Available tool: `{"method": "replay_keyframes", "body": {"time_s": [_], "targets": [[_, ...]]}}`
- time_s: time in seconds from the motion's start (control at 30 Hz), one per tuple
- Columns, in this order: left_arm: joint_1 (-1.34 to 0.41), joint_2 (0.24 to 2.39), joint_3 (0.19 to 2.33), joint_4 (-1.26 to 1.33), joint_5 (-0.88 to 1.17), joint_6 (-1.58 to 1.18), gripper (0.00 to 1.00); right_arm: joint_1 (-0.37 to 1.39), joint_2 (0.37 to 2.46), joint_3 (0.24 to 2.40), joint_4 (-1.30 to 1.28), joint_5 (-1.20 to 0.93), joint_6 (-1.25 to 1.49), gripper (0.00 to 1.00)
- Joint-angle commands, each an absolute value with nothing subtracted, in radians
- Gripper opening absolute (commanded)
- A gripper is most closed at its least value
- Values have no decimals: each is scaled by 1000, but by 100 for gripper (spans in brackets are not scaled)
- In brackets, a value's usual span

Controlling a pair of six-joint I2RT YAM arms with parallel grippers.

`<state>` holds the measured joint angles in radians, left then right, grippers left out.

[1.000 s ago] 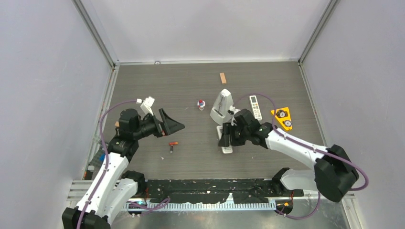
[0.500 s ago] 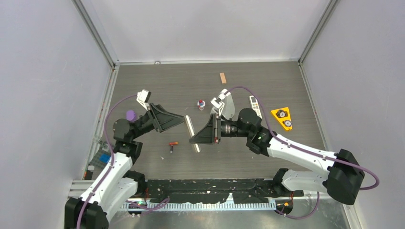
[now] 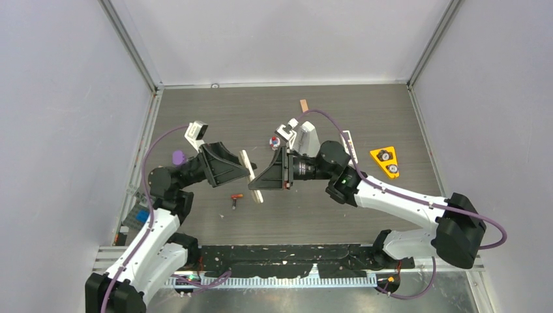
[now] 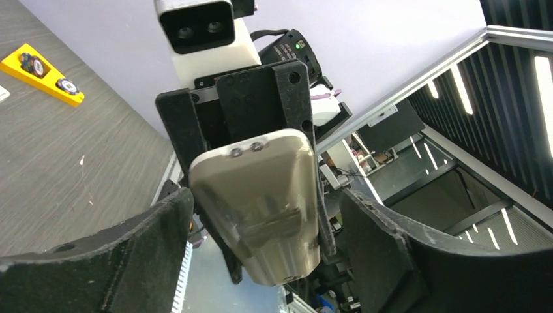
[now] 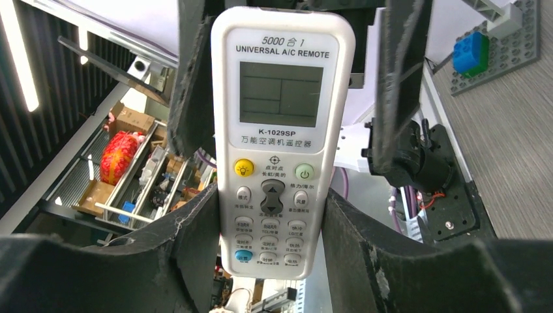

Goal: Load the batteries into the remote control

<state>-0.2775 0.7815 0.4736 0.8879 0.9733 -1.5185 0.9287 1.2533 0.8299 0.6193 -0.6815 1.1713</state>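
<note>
Left gripper (image 3: 242, 171) is spread wide, its jaws either side of the remote control (image 4: 261, 195) without touching it. My guess is it's lining up to take the remote or get at the battery cover.

The batteries (image 3: 236, 197) are lying loose on the bench (image 3: 195, 117), left of centre towards the near edge. None are loaded yet, and I can't count them from here.

The remote is up in the air over the middle of the bench, clamped by its long edges in the right gripper (image 5: 270, 222). Its button face points at the right wrist and its plain back at the left arm. That's probably deliberate, since the battery bay is on the back. The cover looks closed to me, but I'm not sure.
</note>
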Motion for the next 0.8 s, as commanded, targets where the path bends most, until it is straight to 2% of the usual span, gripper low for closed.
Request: {"method": "replay_keyframes", "body": {"time_s": [0.0,0.13,0.3,0.37,0.4,0.43,0.47,0.5,0.57,0.67,0.77], "targets": [[-287,799,492,918,1014,-1550,80,937,1271,898,541,-705,1123,25],[-288,808,485,867,1027,-1535,63,937,1279,898,471,-687,1083,25],[-288,776,480,656,1024,-1409,21,938,1286,874,464,-662,1099,28],[-288,763,490,553,1012,-1354,7,937,1287,870,442,-654,1099,34],[-288,758,498,509,1003,-1328,1,937,1283,865,432,-648,1088,42],[-288,754,513,447,990,-1303,0,937,1278,857,405,-628,1081,50],[-288,752,529,379,972,-1272,0,936,1263,853,387,-612,1048,65],[-288,748,548,295,945,-1238,0,938,1252,847,351,-574,1026,76],[-288,733,592,90,860,-1170,0,944,1208,848,283,-499,944,86],[-288,715,643,-182,721,-1116,0,974,1137,897,141,-362,746,90],[-288,717,647,-230,673,-1155,0,1031,1128,959,24,-216,600,90]]}}
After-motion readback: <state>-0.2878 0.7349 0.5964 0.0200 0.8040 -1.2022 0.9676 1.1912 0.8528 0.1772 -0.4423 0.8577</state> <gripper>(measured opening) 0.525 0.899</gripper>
